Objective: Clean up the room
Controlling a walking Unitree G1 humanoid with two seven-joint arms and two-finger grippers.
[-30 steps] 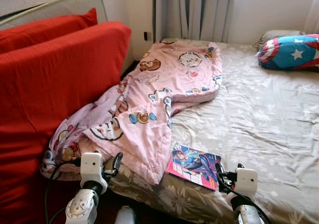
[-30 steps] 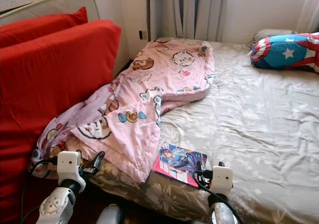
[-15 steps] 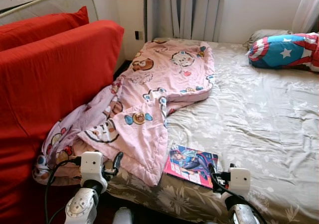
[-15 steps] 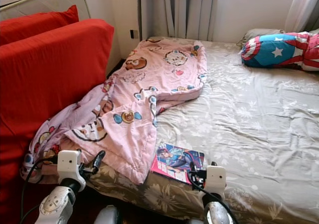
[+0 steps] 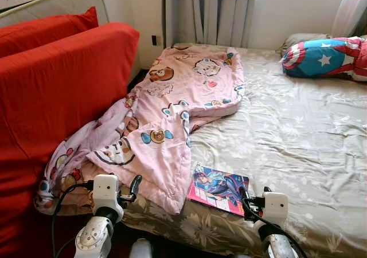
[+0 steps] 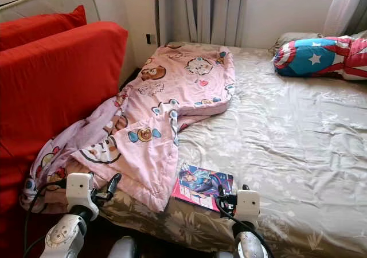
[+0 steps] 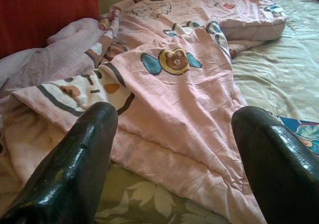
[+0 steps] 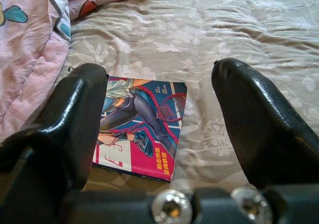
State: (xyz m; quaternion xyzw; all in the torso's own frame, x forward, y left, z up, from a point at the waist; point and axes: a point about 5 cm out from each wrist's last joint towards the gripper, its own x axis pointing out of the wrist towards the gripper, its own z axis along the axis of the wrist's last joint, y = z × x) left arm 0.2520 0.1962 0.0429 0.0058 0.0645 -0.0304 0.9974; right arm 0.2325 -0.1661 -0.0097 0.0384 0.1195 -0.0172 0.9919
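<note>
The book (image 5: pixel 219 188) lies flat near the foot edge of the bed (image 5: pixel 298 132), its left edge just beside the hem of the pink quilt (image 5: pixel 172 114). Over the last second the whole scene has slid a little across the head views while the book kept its place against the quilt, so the camera moved, not the things; the robot seems to be settling in front of the book, and no tidying is done yet. The book's long axis runs along the bed, slightly skewed, with its pink title strip toward the robot. The right end effector (image 8: pixel 164 129) hovers short of it, fingers spread wide and empty. The left end effector (image 7: pixel 174 149), likewise spread, faces the quilt's folds
</note>
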